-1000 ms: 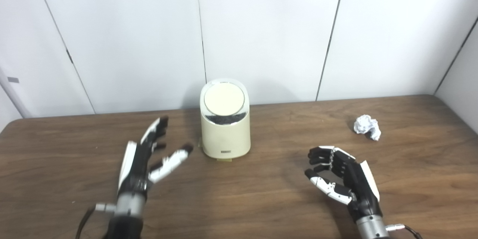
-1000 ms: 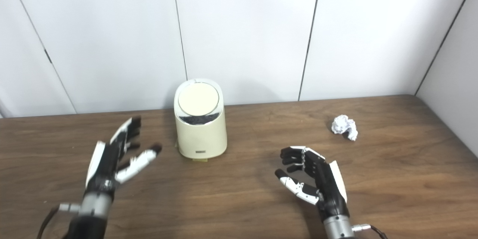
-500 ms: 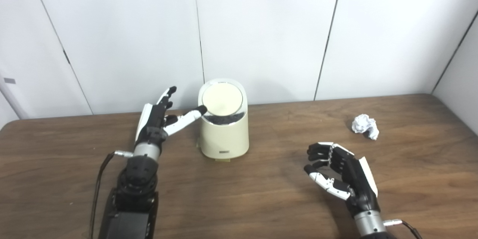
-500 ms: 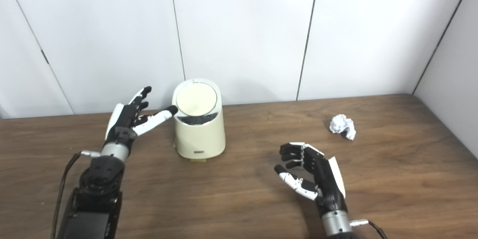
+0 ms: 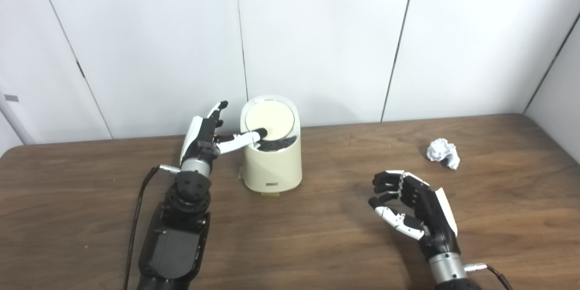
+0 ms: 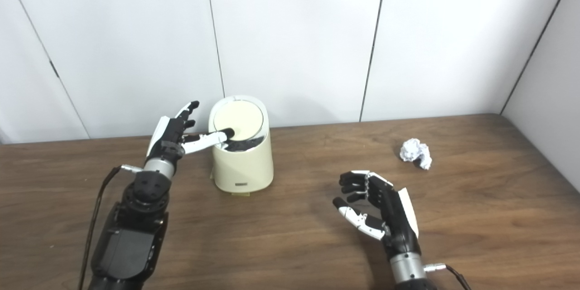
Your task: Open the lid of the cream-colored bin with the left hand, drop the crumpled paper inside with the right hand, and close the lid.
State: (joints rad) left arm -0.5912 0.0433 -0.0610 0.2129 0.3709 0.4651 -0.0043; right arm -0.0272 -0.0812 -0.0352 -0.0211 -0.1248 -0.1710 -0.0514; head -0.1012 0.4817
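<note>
The cream-colored bin stands at the back middle of the wooden table, its round lid tilted toward me. My left hand is at the bin's left side, open, with its thumb lying across the lid's lower left edge and the other fingers spread upward. A white crumpled paper ball lies on the table to the right. Nearer the front, my right hand hovers with curled fingers and holds nothing, well short of the paper.
White wall panels rise right behind the bin. The table's back edge runs just behind the bin and paper. A dark cable trails along my left forearm.
My left hand moved from the table's front left, travelled forward and right to the bin, and its thumb now rests on the lid's edge. The right hand barely shifted.
</note>
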